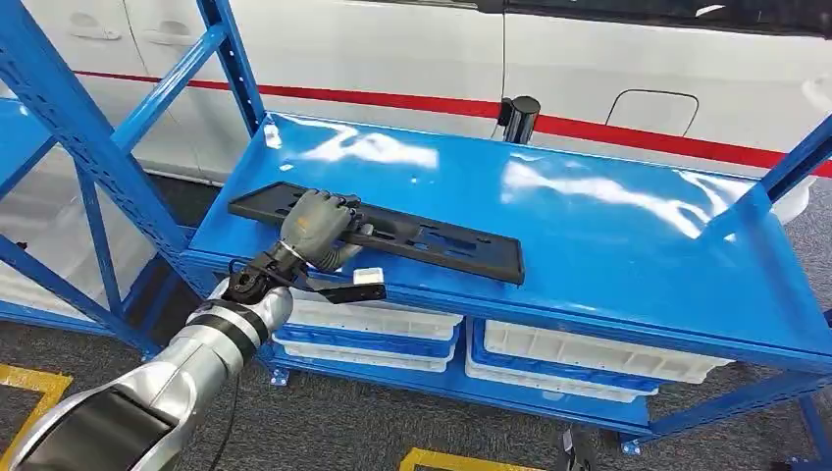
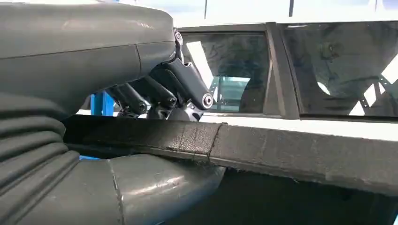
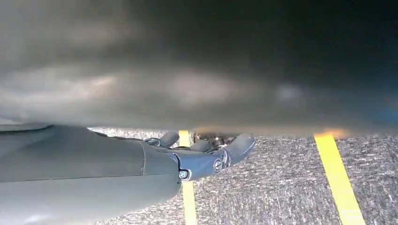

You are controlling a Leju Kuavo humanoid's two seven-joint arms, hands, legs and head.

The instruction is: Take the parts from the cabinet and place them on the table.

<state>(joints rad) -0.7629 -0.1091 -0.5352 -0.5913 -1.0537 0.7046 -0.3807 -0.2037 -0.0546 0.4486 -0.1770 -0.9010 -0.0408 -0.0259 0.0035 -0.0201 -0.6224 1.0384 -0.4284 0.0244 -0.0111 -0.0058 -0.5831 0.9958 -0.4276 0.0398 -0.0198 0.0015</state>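
Silver forearm of the left arm rises from the lower left to the left hand, which lies over the near left part of a long black part on the blue shelf top. From the left wrist, the fingers curl over the part's upper edge and the thick thumb presses beneath it, so the hand grips the part. Under the shelf top, white trays sit stacked on the lower shelf; I cannot tell what they hold. Behind stands a white car with a red stripe. Right hand hangs over grey carpet with yellow lines, fingers loosely curled, holding nothing.
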